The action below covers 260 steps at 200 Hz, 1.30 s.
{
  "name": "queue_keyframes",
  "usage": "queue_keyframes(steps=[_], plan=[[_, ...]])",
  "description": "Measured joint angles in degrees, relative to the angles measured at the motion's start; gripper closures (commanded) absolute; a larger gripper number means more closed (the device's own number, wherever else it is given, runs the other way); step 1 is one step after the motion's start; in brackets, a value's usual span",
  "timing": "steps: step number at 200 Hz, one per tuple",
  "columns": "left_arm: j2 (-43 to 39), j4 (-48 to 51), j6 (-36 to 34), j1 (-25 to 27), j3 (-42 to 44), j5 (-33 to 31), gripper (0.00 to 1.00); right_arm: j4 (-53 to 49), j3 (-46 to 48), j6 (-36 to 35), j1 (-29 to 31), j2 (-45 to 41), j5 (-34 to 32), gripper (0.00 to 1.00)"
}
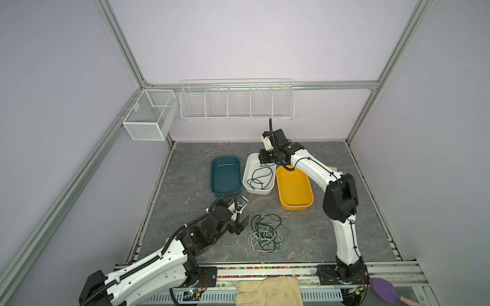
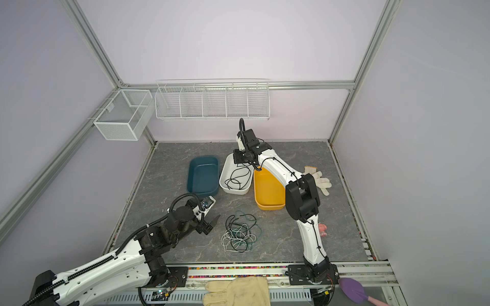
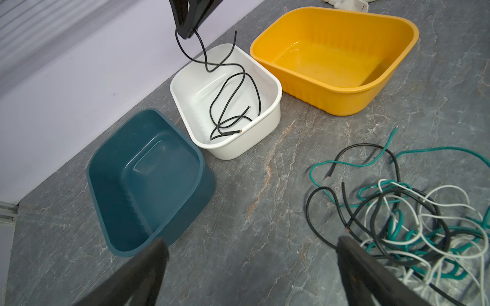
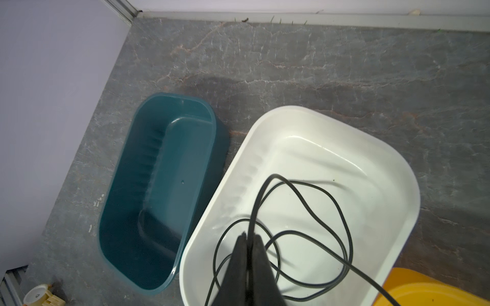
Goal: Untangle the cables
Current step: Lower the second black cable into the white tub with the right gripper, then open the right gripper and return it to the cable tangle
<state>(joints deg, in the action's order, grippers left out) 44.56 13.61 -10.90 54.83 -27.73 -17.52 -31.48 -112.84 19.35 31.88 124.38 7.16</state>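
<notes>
A tangle of black, white and teal-green cables (image 1: 267, 233) (image 2: 240, 234) (image 3: 411, 225) lies on the grey table in front of the bins. My left gripper (image 1: 242, 224) (image 2: 213, 224) (image 3: 252, 241) hovers open just left of the tangle, with nothing between its fingers. One black cable (image 1: 261, 176) (image 3: 203, 53) (image 4: 275, 175) hangs into the white bin (image 1: 245, 174) (image 4: 397, 159), most of it coiled on the bin's floor. My right gripper (image 1: 263, 162) (image 3: 187, 35) (image 4: 248, 235) is above the bin's far end, shut on that cable's upper part.
A teal bin (image 1: 225, 159) stands left of the white bin and a yellow bin (image 1: 294, 206) right of it, both holding nothing. A white glove (image 2: 318, 180) lies beyond the right arm. Wire baskets (image 1: 236, 100) hang on the back wall. A large glove (image 1: 267, 291) rests on the front rail.
</notes>
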Motion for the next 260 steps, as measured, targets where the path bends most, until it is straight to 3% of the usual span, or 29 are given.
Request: queue_keyframes(steps=[68,109,172,197,260], plan=[[0.0,0.0,-0.31,0.0,0.0,0.0,0.01,-3.21,-2.12,0.37,0.02,3.48,-0.28,0.92],[0.02,-0.02,-0.31,0.0,0.0,0.02,0.01,-7.1,-6.01,0.79,0.11,3.65,-0.46,0.8],[0.79,0.0,-0.28,0.0,0.0,0.72,0.01,-11.21,-4.33,0.61,1.49,2.08,-0.87,0.57],[1.2,0.0,-0.26,0.0,0.0,1.36,0.01,-10.67,3.32,0.74,2.43,-4.83,-0.9,0.36],[2.27,0.44,-0.09,0.46,-0.02,6.71,0.01,-0.57,34.95,1.62,6.73,-35.82,-0.24,0.03]])
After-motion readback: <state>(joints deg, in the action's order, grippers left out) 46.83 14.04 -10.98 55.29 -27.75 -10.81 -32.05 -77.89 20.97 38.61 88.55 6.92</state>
